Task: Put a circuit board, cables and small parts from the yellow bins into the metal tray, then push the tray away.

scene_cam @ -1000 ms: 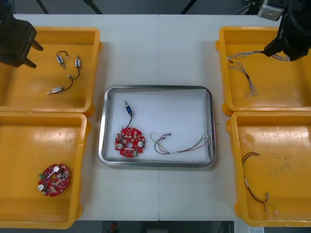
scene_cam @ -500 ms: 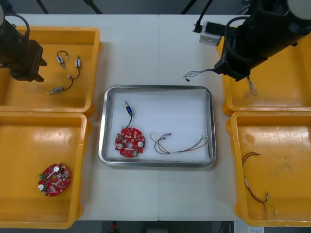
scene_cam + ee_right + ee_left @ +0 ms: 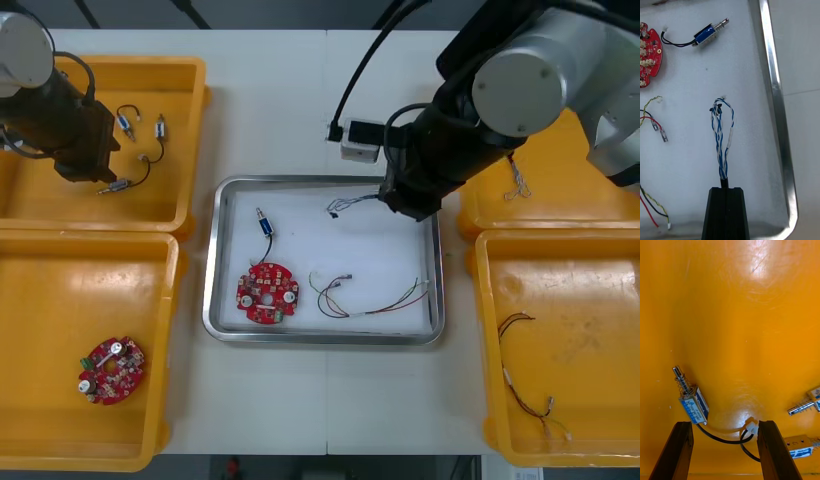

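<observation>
Right wrist view: the right gripper is clamped fingers-together on the twisted blue and white cable, which reaches ahead of the tips over the metal tray — a small metal part lies farther ahead. Left wrist view: the left gripper stands spread over a yellow bin, a second small metal part just ahead of one finger. Front view adds the poses — right arm slanting over the tray's far right corner, left arm over the far left bin.
</observation>
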